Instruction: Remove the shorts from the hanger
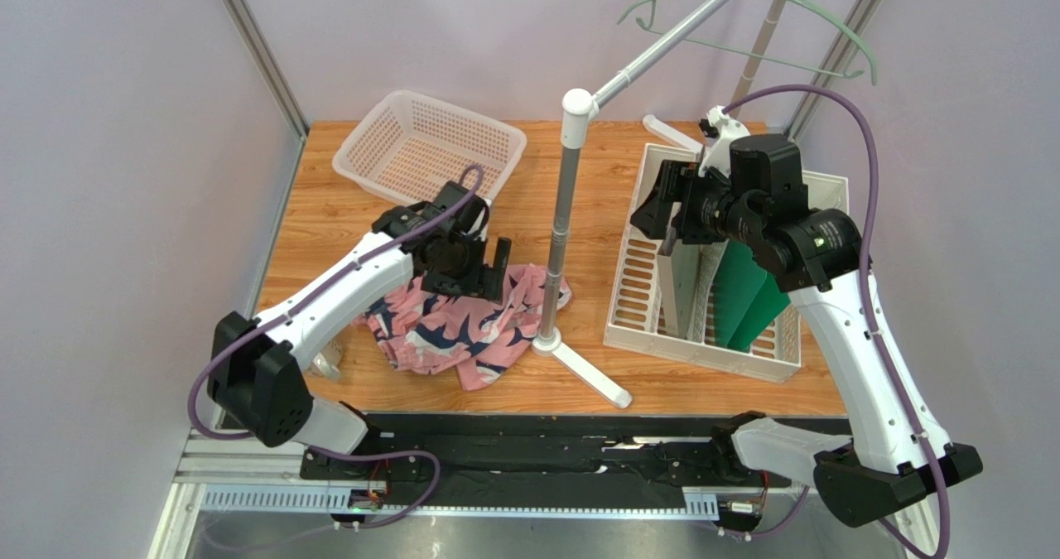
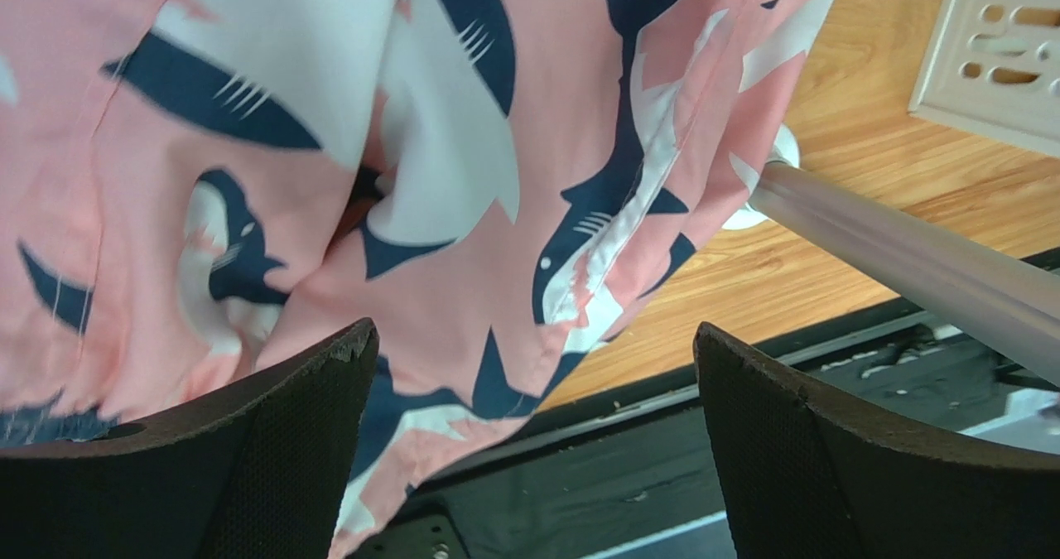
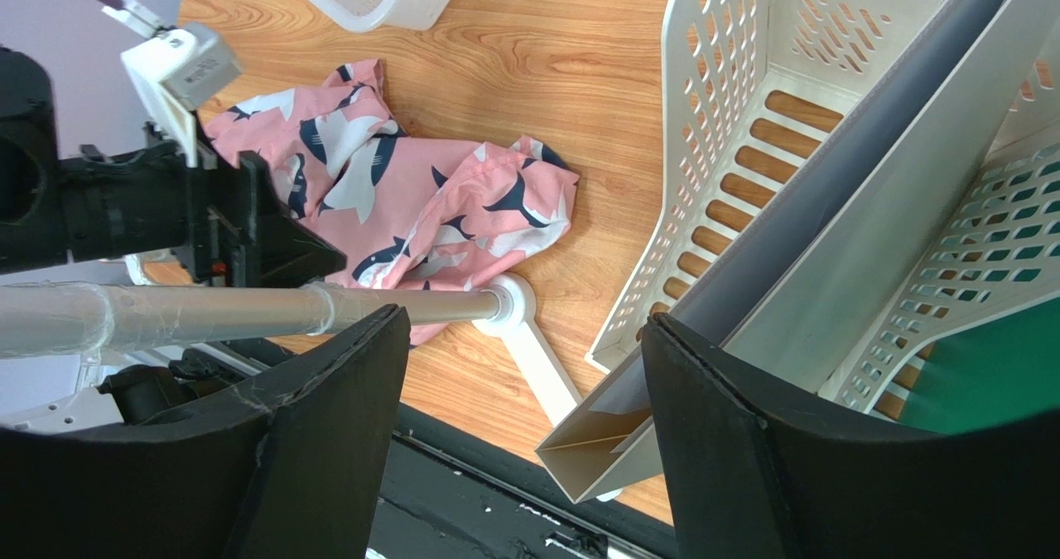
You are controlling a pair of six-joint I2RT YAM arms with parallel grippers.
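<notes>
My left end effector (image 1: 488,271) hovers just above the shorts (image 1: 454,329), fingers spread with nothing between them; the left wrist view shows pink fabric, bare wood and the dark table edge beneath the gap. The shorts lie crumpled on the wooden surface (image 1: 747,385), at about 9 o'clock from the foot of the rack pole (image 1: 560,230) and touching it. Up at 2 o'clock from the pole's top, the hanger (image 1: 771,59) hangs bare on the rack's arm, well apart from the garment. My right end effector (image 1: 662,218) is also spread and empty, above the white file tray (image 1: 635,288). I judge the removal done; what is left, if anything, is drawing my arms back.
</notes>
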